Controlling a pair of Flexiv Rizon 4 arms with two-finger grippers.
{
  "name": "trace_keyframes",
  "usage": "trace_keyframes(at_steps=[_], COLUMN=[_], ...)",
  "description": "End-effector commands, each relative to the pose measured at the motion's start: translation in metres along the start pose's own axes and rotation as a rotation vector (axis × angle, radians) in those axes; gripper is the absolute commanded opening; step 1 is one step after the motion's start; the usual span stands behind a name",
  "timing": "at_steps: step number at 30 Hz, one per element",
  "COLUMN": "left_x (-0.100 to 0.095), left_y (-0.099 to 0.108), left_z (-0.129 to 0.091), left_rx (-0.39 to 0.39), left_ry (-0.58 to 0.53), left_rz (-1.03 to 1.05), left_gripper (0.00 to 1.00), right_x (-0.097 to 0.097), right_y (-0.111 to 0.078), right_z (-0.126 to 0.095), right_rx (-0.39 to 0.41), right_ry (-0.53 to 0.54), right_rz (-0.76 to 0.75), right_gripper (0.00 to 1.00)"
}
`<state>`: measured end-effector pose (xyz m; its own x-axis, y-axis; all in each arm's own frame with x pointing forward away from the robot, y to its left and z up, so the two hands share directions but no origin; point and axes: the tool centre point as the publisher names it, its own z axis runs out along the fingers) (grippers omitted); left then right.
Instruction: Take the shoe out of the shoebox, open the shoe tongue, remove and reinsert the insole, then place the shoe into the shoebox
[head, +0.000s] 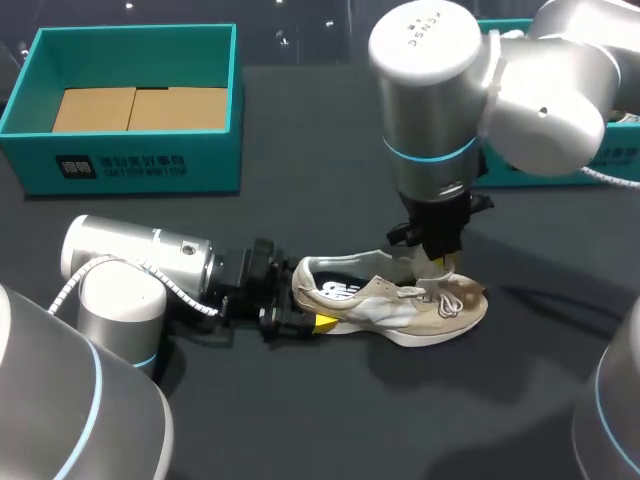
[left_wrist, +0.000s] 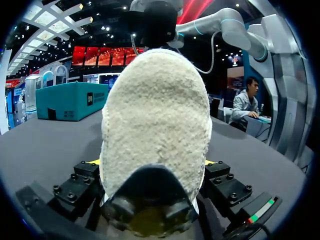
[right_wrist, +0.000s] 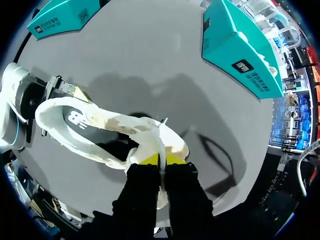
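Pinched the tongue (right_wrist: 160, 145) in a narrow grip between the yellow tips of the right claw (right_wrist: 161, 160), from straight above. Clamped the heel (left_wrist: 155, 115) from both sides with the left claw (left_wrist: 151, 162), reaching in low along the table (head: 300, 420). Found the shoe (head: 390, 305) upright on its sole between the two claws, toe away from the left arm and well apart from the open teal box (head: 130, 150) at the far left. Saw the dark insole (right_wrist: 82, 122) lying inside, not yet lifted.

Judged the step as opening the tongue, with the shoe out of the box and the insole work ahead. Next, probably: draw the tongue up and toward the toe with the heel held fast, to widen the mouth. Then release the tongue and go in for the insole's edge. Some risk of dragging the whole shoe if the heel grip slipped.
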<state>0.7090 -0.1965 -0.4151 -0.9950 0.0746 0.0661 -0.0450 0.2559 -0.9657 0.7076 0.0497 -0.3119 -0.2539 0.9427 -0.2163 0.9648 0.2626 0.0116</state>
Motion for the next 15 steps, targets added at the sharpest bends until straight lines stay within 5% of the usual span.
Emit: trace_keyframes(at_steps=[1,9,15], left_x=[0.001,0.001,0.001], left_y=[0.002,0.002,0.002], left_z=[0.001,0.001,0.001], left_rx=[0.0,0.0,0.0], left_ry=[-0.002,-0.002,-0.002], left_rz=[0.0,0.0,0.0], left_gripper=[0.0,0.0,0.0], right_x=[-0.013,-0.02,-0.023], right_y=[0.001,0.002,-0.003], right_z=[0.015,0.037,0.045], right_rx=[0.005,0.035,0.042], right_ry=[0.048,0.005,-0.036], right_rz=[-0.001,-0.008,0.023], right_gripper=[0.0,0.0,0.42])
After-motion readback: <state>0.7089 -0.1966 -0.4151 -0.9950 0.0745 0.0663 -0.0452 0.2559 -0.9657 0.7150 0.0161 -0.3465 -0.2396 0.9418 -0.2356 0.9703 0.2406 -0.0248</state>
